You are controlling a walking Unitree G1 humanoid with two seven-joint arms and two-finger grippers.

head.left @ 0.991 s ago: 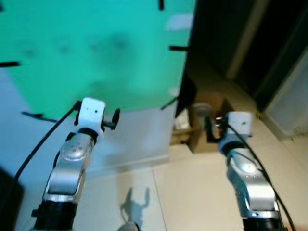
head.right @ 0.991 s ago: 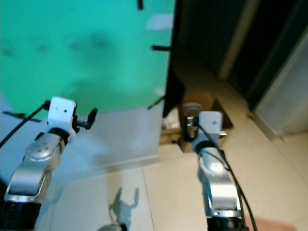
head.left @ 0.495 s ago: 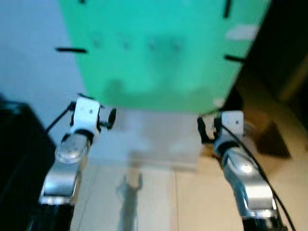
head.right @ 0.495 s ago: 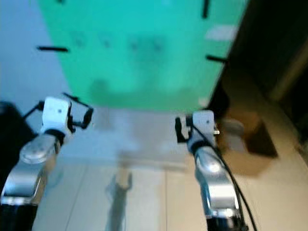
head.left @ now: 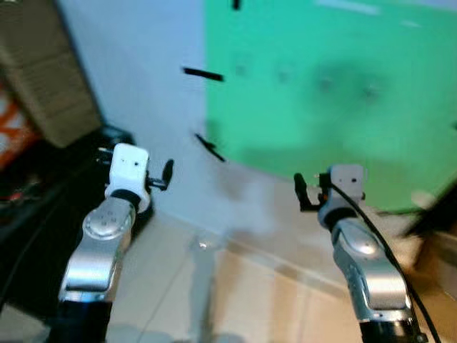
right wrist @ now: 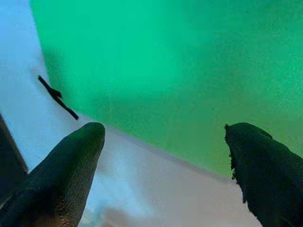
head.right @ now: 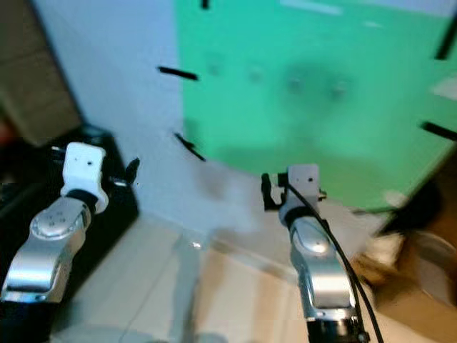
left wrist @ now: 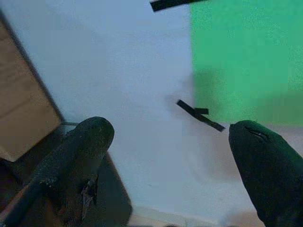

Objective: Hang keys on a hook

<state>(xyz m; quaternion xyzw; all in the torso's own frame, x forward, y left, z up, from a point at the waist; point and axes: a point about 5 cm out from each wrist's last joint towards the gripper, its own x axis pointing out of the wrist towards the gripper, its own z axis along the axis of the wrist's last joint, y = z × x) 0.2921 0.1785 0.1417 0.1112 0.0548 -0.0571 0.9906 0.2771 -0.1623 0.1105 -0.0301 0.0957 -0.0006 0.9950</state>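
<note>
A green board (head.left: pixel 335 93) is fixed to the pale wall (head.left: pixel 136 64) with black tape strips (head.left: pixel 203 73). A few faint dark spots (head.left: pixel 325 82) on the board are too blurred to identify. My left gripper (left wrist: pixel 173 130) is raised in front of the wall, left of the board's edge, open and holding nothing. My right gripper (right wrist: pixel 165 127) is held up before the board's lower part, also open and holding nothing. Both silver arms (head.left: pixel 100 243) rise from the bottom of the eye views.
A dark low piece of furniture (head.left: pixel 43 214) stands at the left against the wall, with a beige box-like shape (head.left: pixel 43 78) above it. Light floor tiles (head.left: pixel 235 300) lie below. A brown box (head.right: pixel 421 279) sits at the far right on the floor.
The camera has swung to the left, so the green board now sits to the right and dark furniture has come into view. Both arms have moved a little, grippers still open.
</note>
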